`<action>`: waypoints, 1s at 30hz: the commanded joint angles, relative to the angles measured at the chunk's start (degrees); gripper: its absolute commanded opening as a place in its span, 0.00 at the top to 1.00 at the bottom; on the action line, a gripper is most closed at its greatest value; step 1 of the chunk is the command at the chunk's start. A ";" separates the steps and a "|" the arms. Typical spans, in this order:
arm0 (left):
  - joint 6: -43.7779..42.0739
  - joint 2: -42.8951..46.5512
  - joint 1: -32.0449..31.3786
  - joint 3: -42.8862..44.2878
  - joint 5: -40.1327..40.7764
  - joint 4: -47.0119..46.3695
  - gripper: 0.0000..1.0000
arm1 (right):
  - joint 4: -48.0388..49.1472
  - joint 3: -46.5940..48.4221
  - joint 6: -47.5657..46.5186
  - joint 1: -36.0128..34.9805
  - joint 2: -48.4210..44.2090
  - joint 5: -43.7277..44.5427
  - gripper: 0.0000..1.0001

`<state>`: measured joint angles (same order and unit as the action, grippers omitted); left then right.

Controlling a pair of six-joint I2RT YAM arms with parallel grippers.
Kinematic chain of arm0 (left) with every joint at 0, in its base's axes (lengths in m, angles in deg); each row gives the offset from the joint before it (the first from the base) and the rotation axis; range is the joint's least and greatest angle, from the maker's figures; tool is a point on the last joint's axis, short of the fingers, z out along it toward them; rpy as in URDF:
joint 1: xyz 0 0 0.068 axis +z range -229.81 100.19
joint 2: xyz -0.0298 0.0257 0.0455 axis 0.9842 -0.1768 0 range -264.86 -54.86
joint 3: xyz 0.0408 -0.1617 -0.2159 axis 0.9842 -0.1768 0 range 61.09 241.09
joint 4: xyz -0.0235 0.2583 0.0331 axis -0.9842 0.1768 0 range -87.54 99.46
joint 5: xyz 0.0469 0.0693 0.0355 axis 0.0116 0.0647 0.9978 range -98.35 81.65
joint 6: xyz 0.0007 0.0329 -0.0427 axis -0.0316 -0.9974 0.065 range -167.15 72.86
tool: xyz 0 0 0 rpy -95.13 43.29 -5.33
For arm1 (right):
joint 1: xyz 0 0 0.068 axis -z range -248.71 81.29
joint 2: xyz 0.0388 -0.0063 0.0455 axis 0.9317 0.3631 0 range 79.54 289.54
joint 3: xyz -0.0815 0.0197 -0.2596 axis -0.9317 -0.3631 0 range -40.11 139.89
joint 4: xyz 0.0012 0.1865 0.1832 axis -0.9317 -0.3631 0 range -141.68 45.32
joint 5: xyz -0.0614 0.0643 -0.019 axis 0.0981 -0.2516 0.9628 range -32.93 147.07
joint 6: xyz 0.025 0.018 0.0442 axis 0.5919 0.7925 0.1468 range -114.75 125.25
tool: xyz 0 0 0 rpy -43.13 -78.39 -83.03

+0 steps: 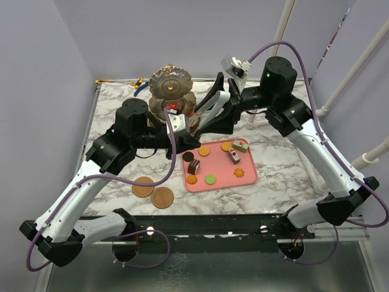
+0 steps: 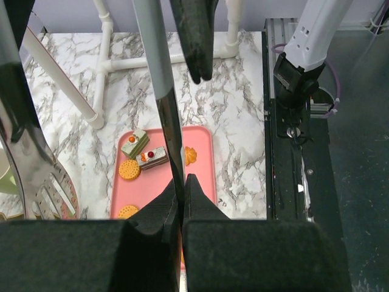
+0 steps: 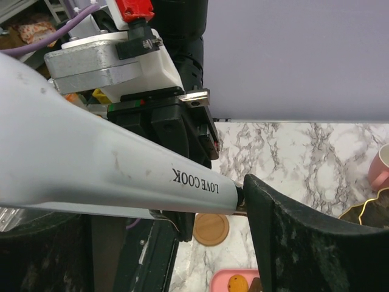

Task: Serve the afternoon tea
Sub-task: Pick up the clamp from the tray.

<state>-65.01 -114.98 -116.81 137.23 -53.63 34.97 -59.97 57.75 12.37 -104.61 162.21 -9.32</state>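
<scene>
The dark three-tier stand (image 1: 172,90) stands at the back centre. Toy pastries and cookies (image 1: 205,151) lie on the pink tray (image 1: 250,175). Both grippers meet in front of the stand on grey "LOVE COOK" tongs (image 3: 121,164). My left gripper (image 2: 182,182) is shut on one thin tong arm (image 2: 164,91). My right gripper (image 3: 206,182) is closing around the handle; only one finger (image 3: 292,243) shows. Two brown coasters (image 1: 143,186) (image 1: 163,198) lie front left. The pink mug (image 3: 380,167) shows beside the stand's rim (image 3: 364,210). The pale-green mug (image 2: 5,176) peeks in at the left edge.
Blue-handled pliers (image 1: 141,87) lie at the back left behind the stand. White pipe frames (image 1: 340,91) rise along the right side. The tongs' slotted head (image 2: 48,194) hangs left of my left fingers. The tray also shows in the left wrist view (image 2: 200,158).
</scene>
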 commanded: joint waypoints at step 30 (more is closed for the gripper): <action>-9.12 -1.05 0.12 4.65 3.91 0.51 1.00 | 24.74 -18.21 7.89 -0.14 -10.05 7.49 0.24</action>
<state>-72.34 -115.96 -116.81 139.22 -49.94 36.11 -39.42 41.40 16.89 -104.67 153.16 0.75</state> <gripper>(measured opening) 0.016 0.742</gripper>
